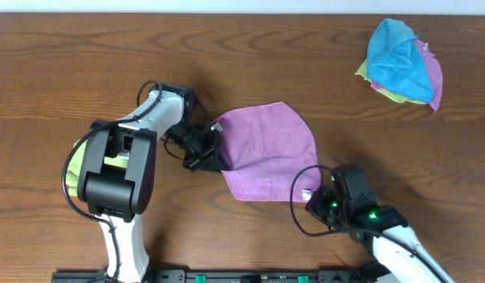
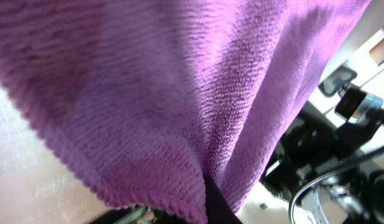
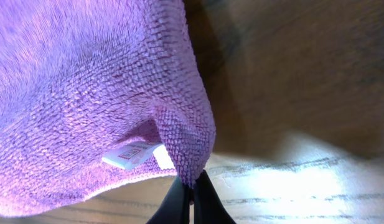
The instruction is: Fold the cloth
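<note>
Table (image 1: 242, 47): brown wood with lots of bare room. We don't see trouble coming from it.

Cloth (image 1: 266, 149): the magenta one sits about mid-table, strung between the two arms. It's pinched at its left edge and its near-right corner. Both wrist views show it draping down over the lens, so we reckon those ends are up off the wood. We can't tell whether the middle rests on the table. Biggest worry is the arms pulling at different paces, which would skew the fold or bunch it up.

Cloth pile (image 1: 399, 59): blue on top of lime and pink, far right corner, well apart from the work. It's only a problem if the right arm swings wide.

Lime-green cloth (image 1: 71, 169): tucked under the left arm's base. It could snag if that arm drags back low.

Left gripper (image 1: 213, 154): jaws closed on the cloth's left edge. The left wrist view shows mostly fabric, so how deep the bite goes is a guess. A shallow bite could slip out mid-swing.

Right gripper (image 3: 192, 186): jaws clamped on just the tip of the corner. With that little fabric in there, a tug from the other side could pop it free.

Tag (image 3: 132, 154): small, white, just beside the pinched corner. It could end up folded outward.
</note>
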Robot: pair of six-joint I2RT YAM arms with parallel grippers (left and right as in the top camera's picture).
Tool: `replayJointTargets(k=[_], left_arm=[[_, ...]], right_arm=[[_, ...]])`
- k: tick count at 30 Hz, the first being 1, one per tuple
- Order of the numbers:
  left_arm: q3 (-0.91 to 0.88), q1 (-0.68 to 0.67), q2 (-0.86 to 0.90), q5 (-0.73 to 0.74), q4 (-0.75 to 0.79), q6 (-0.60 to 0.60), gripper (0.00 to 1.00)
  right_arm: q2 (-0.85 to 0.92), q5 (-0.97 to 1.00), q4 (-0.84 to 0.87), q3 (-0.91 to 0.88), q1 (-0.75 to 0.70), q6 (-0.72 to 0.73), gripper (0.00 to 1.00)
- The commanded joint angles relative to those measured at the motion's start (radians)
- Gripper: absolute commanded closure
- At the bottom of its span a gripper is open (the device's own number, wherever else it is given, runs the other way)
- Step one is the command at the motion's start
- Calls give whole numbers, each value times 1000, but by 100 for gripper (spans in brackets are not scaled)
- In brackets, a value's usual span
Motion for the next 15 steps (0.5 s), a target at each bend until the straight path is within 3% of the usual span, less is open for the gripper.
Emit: replayJointTargets(k=[1,9,15], left_arm=[[2,2,14,-4,-50,101,94],[2,2,14,-123,-187,203,93],[2,3,14,-216,-318,280,75]], right_arm=[[-28,12,-23,-8,-7,-20,99],[-34,11,-54,-7,-7,-32,99],[-34,11,-54,-3,-7,-39,99]])
